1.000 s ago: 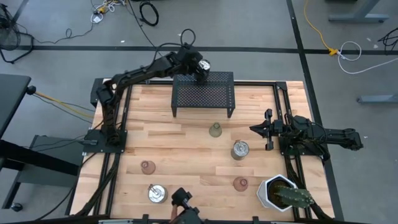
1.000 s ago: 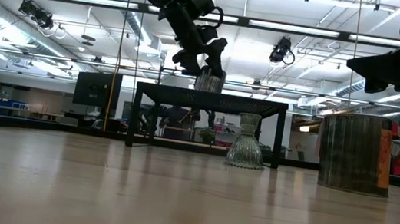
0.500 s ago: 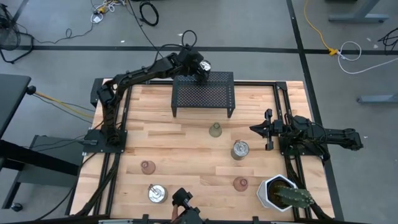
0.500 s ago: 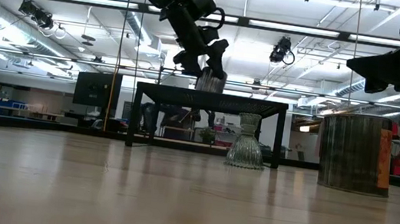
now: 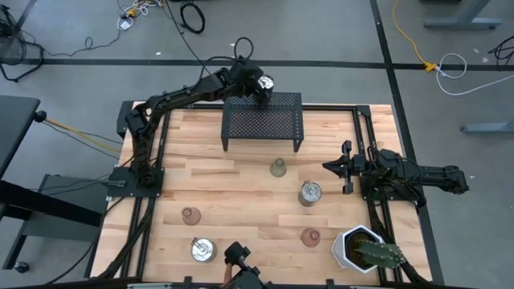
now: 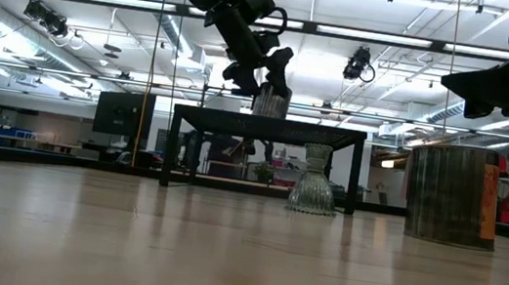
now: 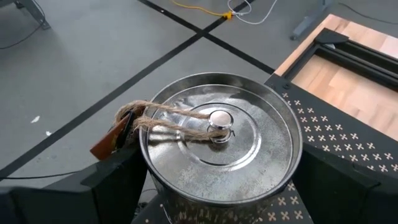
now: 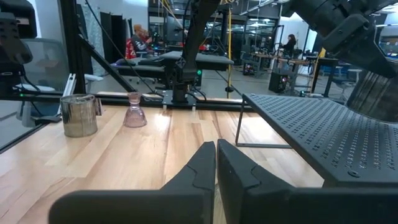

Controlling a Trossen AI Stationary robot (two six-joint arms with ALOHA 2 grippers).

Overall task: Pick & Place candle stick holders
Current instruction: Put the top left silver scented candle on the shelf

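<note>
My left gripper (image 5: pixel 262 85) is shut on a silvery can-like holder (image 7: pixel 221 146) with a lid, a knob and a twine tag, at the middle of the far edge of the black mesh rack (image 5: pixel 263 120). In the low view the can (image 6: pixel 271 101) is at the rack's top; I cannot tell whether it rests on it. My right gripper (image 5: pixel 337 167) is shut and empty at the table's right side. An olive cup (image 5: pixel 278 167), a second silvery can (image 5: pixel 310 193), a third (image 5: pixel 202 249) and two pink cups (image 5: pixel 189 214) (image 5: pixel 311 237) stand on the table. My left gripper pinches the can's round side wall (image 7: pixel 149 180) between its two fingers (image 7: pixel 118 186), one on each side, just below the lid's rim. The fingers slant down from the table's left. The can is tilted, over the rack's perforated top (image 7: pixel 311 130).
A white hexagonal pot with a cactus (image 5: pixel 365 249) stands at the near right corner. Black frame rails run along the table's left and right sides. The rack's top is bare except at the can. People show in the room beyond the table (image 8: pixel 134 37).
My left gripper has edged a little toward the table's far edge with the silvery can, which stays tilted at the middle of the rack's far edge.
</note>
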